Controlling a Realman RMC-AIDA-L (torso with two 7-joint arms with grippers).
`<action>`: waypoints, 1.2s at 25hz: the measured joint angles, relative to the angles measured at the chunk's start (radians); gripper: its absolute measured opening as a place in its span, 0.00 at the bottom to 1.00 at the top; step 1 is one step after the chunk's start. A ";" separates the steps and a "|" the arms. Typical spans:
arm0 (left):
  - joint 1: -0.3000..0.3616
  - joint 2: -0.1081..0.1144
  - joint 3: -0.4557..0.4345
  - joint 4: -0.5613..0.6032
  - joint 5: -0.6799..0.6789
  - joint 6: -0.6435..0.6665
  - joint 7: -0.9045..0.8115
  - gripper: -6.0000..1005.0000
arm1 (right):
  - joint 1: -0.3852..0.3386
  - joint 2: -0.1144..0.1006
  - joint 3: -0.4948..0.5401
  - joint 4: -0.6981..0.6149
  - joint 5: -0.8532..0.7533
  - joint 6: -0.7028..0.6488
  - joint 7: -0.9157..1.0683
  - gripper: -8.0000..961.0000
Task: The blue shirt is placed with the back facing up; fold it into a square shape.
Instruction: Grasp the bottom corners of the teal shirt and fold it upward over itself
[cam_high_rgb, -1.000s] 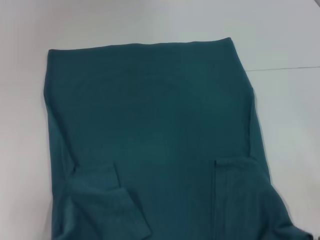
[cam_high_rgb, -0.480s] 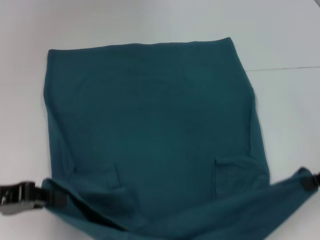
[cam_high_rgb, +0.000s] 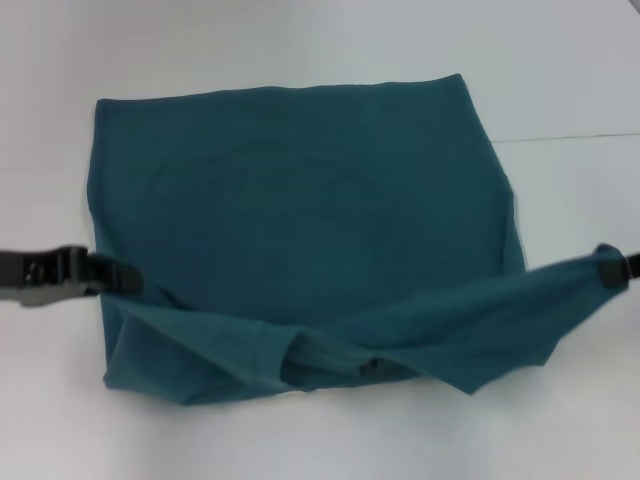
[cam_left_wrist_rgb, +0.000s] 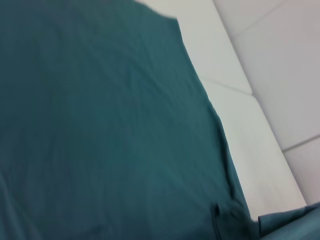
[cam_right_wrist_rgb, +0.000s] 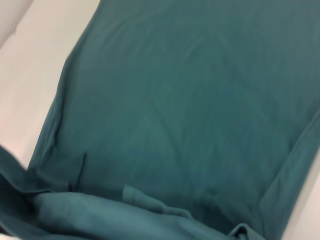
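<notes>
Blue shirt (cam_high_rgb: 300, 200) lay spread over the middle of the white surface (cam_high_rgb: 300, 40), far hem flat, near edge lifted off it. Left tool (cam_high_rgb: 118, 275) was clamped on the shirt's left near corner; right tool (cam_high_rgb: 612, 272), mostly out of view at the right edge, looked clamped on the right near corner. Cloth sagged in the middle betw. them, w/ a loose fold hanging low.

Step in hand, by my read: carrying the near edge toward the far hem. To do it well, keep both tools level and moving together, hold tension across so the sag doesn't drag or bunch, and land the edge square on the far hem.

Vs. half a sec earlier: both tools were farther from the near edge of the surface, more cloth was raised, and the tucked sleeves were covered.
</notes>
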 joint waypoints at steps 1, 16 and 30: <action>-0.011 0.003 0.003 -0.017 -0.001 -0.024 0.008 0.04 | 0.003 -0.001 0.002 0.013 0.011 0.018 0.008 0.07; -0.108 0.022 0.117 -0.177 -0.002 -0.375 0.089 0.05 | 0.073 -0.055 0.006 0.336 0.097 0.336 0.028 0.07; -0.142 0.006 0.210 -0.273 0.001 -0.716 0.192 0.07 | 0.130 -0.052 -0.013 0.488 0.199 0.688 -0.050 0.07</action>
